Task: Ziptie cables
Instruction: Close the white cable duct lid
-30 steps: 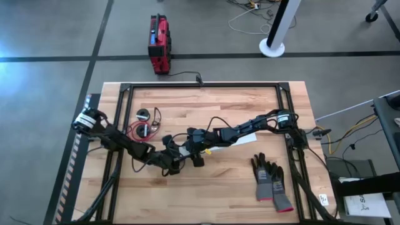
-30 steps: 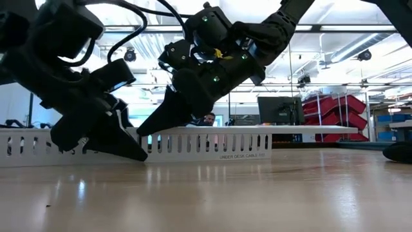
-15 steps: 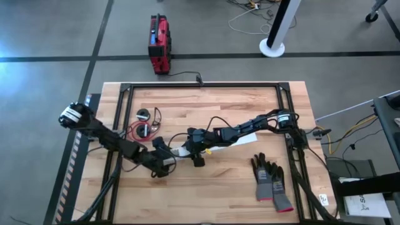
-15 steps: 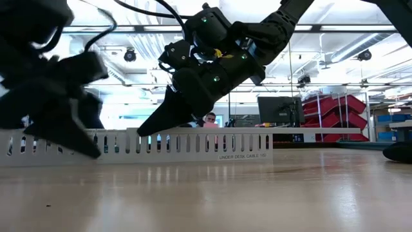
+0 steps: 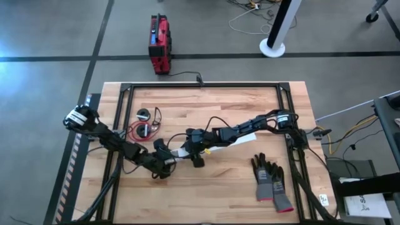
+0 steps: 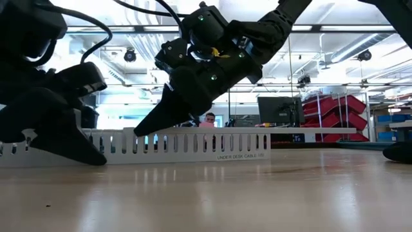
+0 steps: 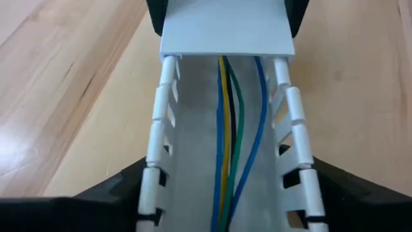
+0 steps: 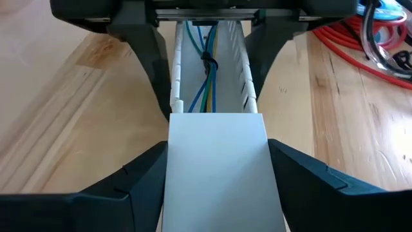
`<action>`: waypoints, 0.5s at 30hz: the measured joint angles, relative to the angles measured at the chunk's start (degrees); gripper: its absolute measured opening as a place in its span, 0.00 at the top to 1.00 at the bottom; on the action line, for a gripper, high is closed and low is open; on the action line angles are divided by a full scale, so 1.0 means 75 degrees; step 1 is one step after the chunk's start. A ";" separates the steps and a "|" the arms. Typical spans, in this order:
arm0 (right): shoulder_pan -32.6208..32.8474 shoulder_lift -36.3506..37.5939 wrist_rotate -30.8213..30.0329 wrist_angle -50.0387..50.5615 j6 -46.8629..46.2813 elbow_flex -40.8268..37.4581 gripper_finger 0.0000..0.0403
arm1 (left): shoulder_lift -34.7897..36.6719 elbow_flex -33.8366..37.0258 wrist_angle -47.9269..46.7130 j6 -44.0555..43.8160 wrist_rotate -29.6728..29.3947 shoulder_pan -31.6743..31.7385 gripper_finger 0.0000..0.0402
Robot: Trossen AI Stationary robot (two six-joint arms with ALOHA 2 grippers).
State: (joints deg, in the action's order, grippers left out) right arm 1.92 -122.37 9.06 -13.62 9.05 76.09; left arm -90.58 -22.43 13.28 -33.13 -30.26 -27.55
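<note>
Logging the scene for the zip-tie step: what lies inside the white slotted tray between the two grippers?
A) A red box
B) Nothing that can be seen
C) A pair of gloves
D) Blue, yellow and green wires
D: the left wrist view looks down into the tray and shows blue, yellow and green wires running along its floor; the right wrist view shows them too.
</note>
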 joint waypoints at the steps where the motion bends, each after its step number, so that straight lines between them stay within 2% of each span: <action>1: 0.0008 0.0000 0.0069 0.0016 0.0033 0.0031 0.43 | -0.0021 -0.0021 -0.0012 0.0052 -0.0029 0.0010 0.37; 8: 0.0025 0.0000 0.0146 0.0022 0.0106 0.0091 0.44 | -0.0041 -0.0052 -0.0023 0.0094 -0.0129 0.0041 0.46; 15: 0.0027 0.0000 0.0177 0.0052 0.0211 0.0093 0.44 | -0.0058 -0.0044 0.0104 0.0256 -0.0210 0.0072 0.42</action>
State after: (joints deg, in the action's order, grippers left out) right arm 2.13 -122.37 10.39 -13.22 10.64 76.79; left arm -91.02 -22.76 14.06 -31.21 -31.83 -27.01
